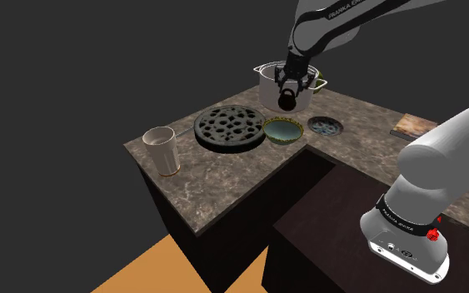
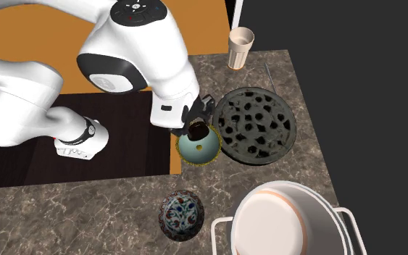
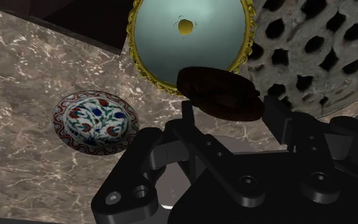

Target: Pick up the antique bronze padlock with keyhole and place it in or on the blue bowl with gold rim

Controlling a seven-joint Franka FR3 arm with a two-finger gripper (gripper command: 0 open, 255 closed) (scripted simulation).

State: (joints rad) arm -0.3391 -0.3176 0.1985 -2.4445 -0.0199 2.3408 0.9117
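Note:
A dark bronze-brown padlock (image 1: pixel 286 101) hangs in the air, clasped by my black gripper (image 1: pixel 288 86), which is shut on it. Below it, on the marble counter, sits the pale blue bowl (image 1: pixel 283 130) with a gold scalloped rim. In the second exterior view the padlock (image 2: pixel 196 132) is over the bowl's (image 2: pixel 199 150) near edge, under the gripper (image 2: pixel 197 120). In the wrist view the padlock (image 3: pixel 220 93) sits between the fingers of the gripper (image 3: pixel 233 113) and overlaps the rim of the bowl (image 3: pixel 187 44), which has a small yellow dot at its centre.
A dark perforated round dish (image 1: pixel 230 127) lies beside the bowl, with a beige cup (image 1: pixel 162 148) beyond it near the counter's corner. A small flower-patterned plate (image 1: pixel 325 126) lies on the bowl's other side. A white pot (image 2: pixel 285 221) stands behind. The counter drops to a dark lower surface.

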